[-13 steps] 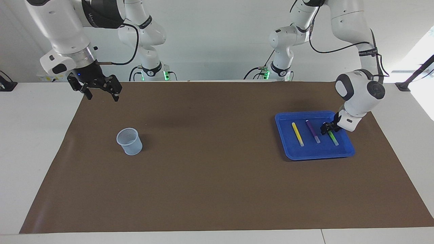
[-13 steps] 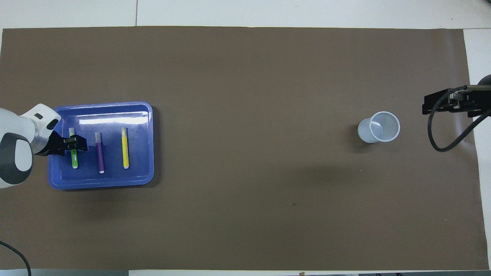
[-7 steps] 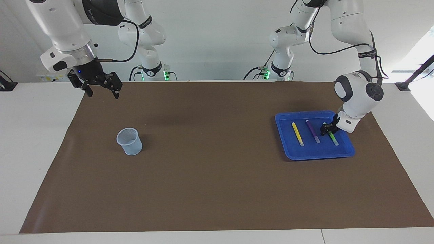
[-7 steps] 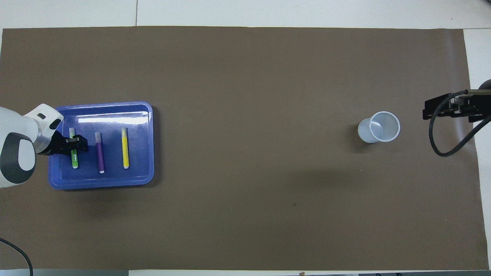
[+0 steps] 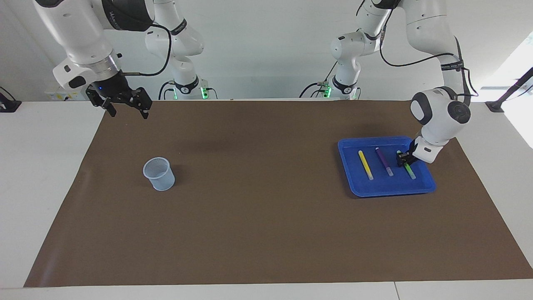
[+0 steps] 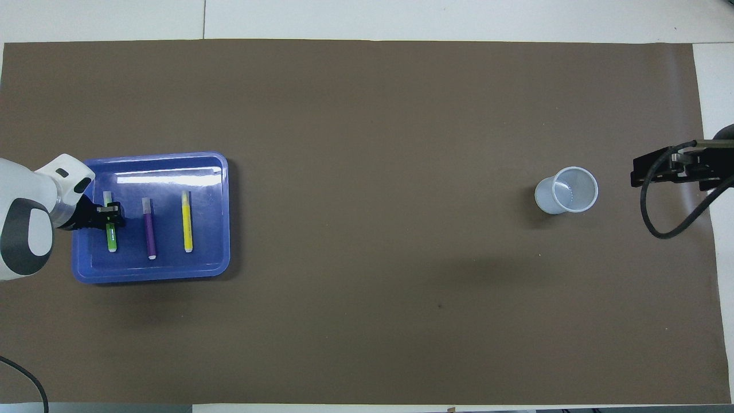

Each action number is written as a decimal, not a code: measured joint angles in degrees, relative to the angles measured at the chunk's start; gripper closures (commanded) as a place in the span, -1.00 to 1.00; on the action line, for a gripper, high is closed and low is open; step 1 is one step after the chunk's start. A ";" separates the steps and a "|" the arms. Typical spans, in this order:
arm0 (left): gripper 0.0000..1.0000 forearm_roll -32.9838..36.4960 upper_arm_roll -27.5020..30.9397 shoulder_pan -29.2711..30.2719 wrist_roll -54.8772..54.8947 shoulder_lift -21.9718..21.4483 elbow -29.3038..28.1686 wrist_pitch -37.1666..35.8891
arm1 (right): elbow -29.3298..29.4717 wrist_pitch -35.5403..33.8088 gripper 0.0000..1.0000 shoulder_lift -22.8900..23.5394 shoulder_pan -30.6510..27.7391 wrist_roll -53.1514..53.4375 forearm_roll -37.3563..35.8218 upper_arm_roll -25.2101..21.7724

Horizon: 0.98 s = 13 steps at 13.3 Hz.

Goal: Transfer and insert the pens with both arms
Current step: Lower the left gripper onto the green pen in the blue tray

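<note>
My arms point(image 5: 433, 25) wear glossy white plastic shells. Under me lies a matt brown paper-like sheet point(image 6: 367, 321). The blue tray point(image 6: 221, 172) is shiny plastic, glare on its floor. The pale cup point(image 5: 159, 173) looks like translucent plastic. The pens point(image 6: 187, 221) look smooth.

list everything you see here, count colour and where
tray: 1, blue, toward the left arm's end of the table
yellow pen: 1, in the tray
purple pen: 1, in the tray, between the other two
green pen: 1, in the tray
cup: 1, pale, upright, toward the right arm's end
mat: 1, brown, covers the table
left gripper: 1, black, down at the green pen
right gripper: 1, black, open, raised, waiting
</note>
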 measured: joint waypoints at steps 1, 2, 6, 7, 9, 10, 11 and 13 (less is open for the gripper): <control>0.34 0.07 -0.01 0.00 -0.02 0.00 0.00 0.05 | -0.02 -0.02 -1.00 -0.02 0.00 0.00 0.00 0.00; 0.47 0.12 0.00 0.00 -0.03 0.01 0.00 0.12 | -0.11 -0.05 -1.00 -0.04 0.00 0.00 0.00 0.00; 1.00 0.19 -0.03 0.01 -0.20 0.01 -0.02 0.82 | -0.77 -0.09 -1.00 -0.29 0.00 0.00 0.00 0.01; 1.00 0.21 0.01 0.01 -0.25 0.01 -0.05 0.95 | -1.09 -0.10 -1.00 -0.40 0.00 0.00 0.00 0.04; 1.00 0.22 0.05 0.01 -0.40 0.02 -0.07 1.06 | -1.56 -0.10 -1.00 -0.56 0.03 0.00 0.00 0.10; 1.00 0.23 0.06 0.01 -0.44 0.02 -0.07 1.08 | -1.70 -0.10 -1.00 -0.59 0.04 0.00 0.00 0.11; 1.00 0.23 0.07 0.01 -0.47 0.02 -0.07 1.10 | -1.97 -0.10 -1.00 -0.70 0.04 0.00 0.00 0.11; 1.00 0.24 0.10 0.07 -0.67 0.04 -0.03 1.12 | -2.56 -0.10 -1.00 -1.14 0.03 0.00 0.00 0.11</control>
